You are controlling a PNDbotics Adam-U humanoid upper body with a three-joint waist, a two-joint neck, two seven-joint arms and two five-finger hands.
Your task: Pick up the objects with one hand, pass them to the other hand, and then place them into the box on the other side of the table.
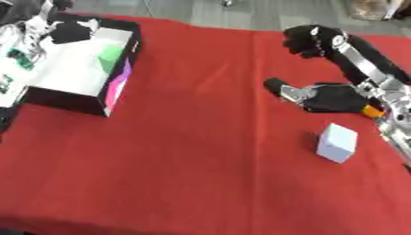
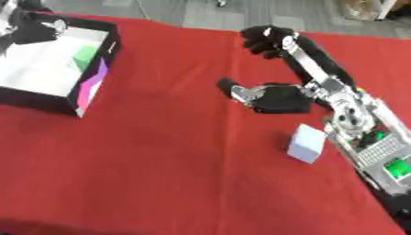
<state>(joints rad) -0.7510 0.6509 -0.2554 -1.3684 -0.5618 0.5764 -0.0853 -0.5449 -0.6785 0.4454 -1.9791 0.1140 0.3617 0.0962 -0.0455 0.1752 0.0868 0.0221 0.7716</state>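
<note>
A black box (image 1: pixel 66 103) with a white floor and a pink side stands at the table's far left, with a green object (image 1: pixel 111 57) lying inside. My left hand (image 1: pixel 70 32) hovers over the box's far corner. On the right a white cube (image 1: pixel 337 143) sits on the red cloth. My right hand (image 1: pixel 305 40) is out over the far middle of the table, well beyond the cube, fingers curled with nothing visible in them. Below its fingers is its own black and silver thumb (image 1: pixel 325 98), with a bit of orange near the base.
The red cloth (image 1: pixel 201 151) covers the table, and grey floor shows past its far edge. My right arm's silver links and a green circuit board (image 2: pixel 385 165) fill the lower right. Left arm parts (image 1: pixel 16 59) crowd the box's left side.
</note>
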